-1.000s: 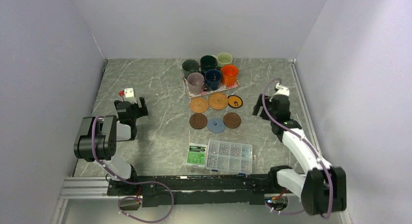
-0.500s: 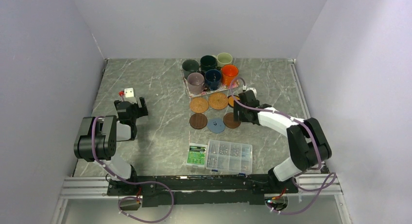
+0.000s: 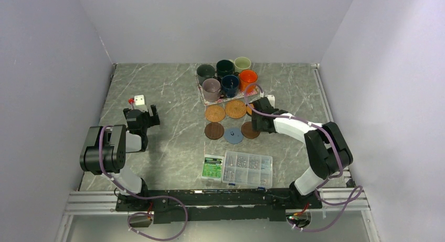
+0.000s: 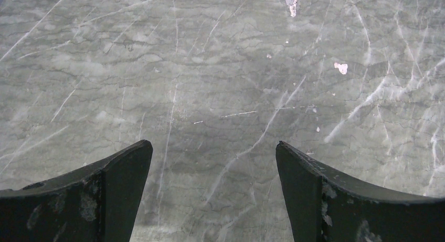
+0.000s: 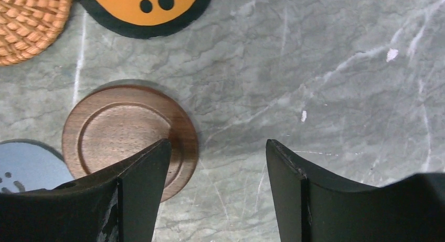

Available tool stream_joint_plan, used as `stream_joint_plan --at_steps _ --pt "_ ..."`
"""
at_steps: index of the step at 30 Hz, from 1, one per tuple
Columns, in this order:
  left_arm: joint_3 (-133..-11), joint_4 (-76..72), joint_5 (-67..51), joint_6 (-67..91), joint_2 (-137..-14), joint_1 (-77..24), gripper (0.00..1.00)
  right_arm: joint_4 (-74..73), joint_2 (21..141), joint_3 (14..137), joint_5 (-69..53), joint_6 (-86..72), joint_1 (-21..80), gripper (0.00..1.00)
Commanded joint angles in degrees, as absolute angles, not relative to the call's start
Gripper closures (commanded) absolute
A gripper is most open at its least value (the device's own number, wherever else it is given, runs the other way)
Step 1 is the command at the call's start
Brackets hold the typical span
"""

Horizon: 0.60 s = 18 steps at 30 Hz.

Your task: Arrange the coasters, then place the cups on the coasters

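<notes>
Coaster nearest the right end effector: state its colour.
The coaster is dark brown wood, clearest in the right wrist view.

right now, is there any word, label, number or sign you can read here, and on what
No text is readable in any view.
The green card beside the clear screw box: printed, too small to read.
The black and orange coaster: dark dots on orange, no letters.
The light blue coaster: small dark marks, unreadable.

Plain pale lavender walls (image 3: 210,21) enclose a grey marble-patterned tabletop (image 3: 168,95) under even light.
</notes>
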State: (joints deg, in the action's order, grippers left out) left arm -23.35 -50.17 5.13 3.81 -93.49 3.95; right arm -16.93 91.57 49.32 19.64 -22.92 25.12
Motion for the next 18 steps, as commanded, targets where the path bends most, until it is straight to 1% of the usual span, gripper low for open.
stream_joint_plan --at_steps 1,11,15,18 --pt "-23.26 -53.09 4.37 3.16 -93.51 4.05 0.06 -18.17 91.91 50.00 23.40 -24.40 25.23 0.29" --pt "-23.28 -53.11 4.31 3.19 -93.49 4.04 0.06 -23.64 96.22 54.04 23.79 -26.20 21.88 0.30" --pt "-23.29 -53.18 4.27 3.19 -93.52 4.04 0.06 -25.01 94.90 54.11 22.06 -26.18 17.51 0.30" --pt "-23.29 -53.15 4.30 3.20 -93.45 4.04 0.06 -24.92 93.87 53.84 18.55 -24.93 13.00 0.30"
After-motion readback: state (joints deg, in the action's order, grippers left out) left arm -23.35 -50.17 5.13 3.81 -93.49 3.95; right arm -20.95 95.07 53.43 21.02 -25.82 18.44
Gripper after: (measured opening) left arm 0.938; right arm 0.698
